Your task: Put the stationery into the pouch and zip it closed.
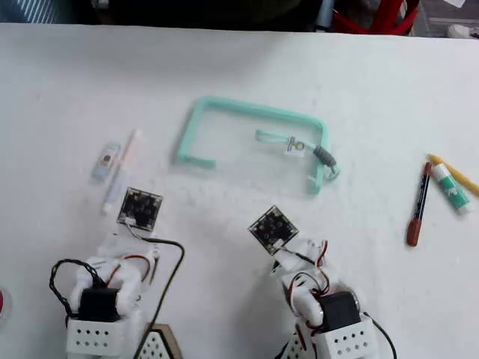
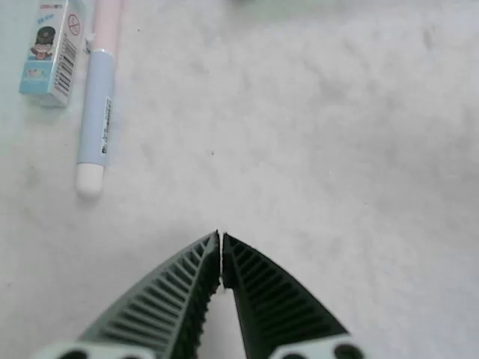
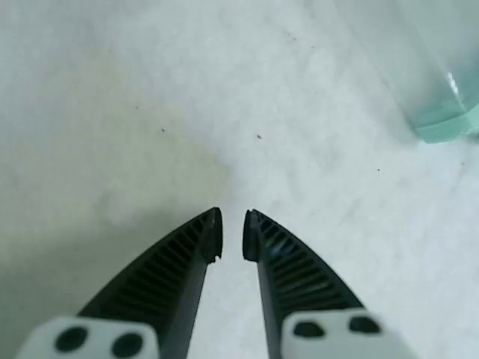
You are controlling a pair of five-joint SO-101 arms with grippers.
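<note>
The clear pouch (image 1: 254,146) with teal edging lies flat mid-table, its zipper pull (image 1: 327,157) at the right end. A boxed eraser (image 1: 105,161) and a pink-and-blue pen (image 1: 122,168) lie to its left. A brown marker (image 1: 419,203), a glue stick (image 1: 450,187) and a yellow pencil (image 1: 453,173) lie at the far right. My left gripper (image 2: 221,241) is shut and empty, just short of the pen (image 2: 96,123) and the eraser (image 2: 52,48). My right gripper (image 3: 232,226) is open by a narrow gap over bare table, near a pouch corner (image 3: 441,123).
Both arms sit at the table's near edge, the left arm (image 1: 105,299) and the right arm (image 1: 329,310), with cables looping around their bases. The white table (image 1: 224,67) stretches well beyond the pouch. Dark and red objects stand past the far edge.
</note>
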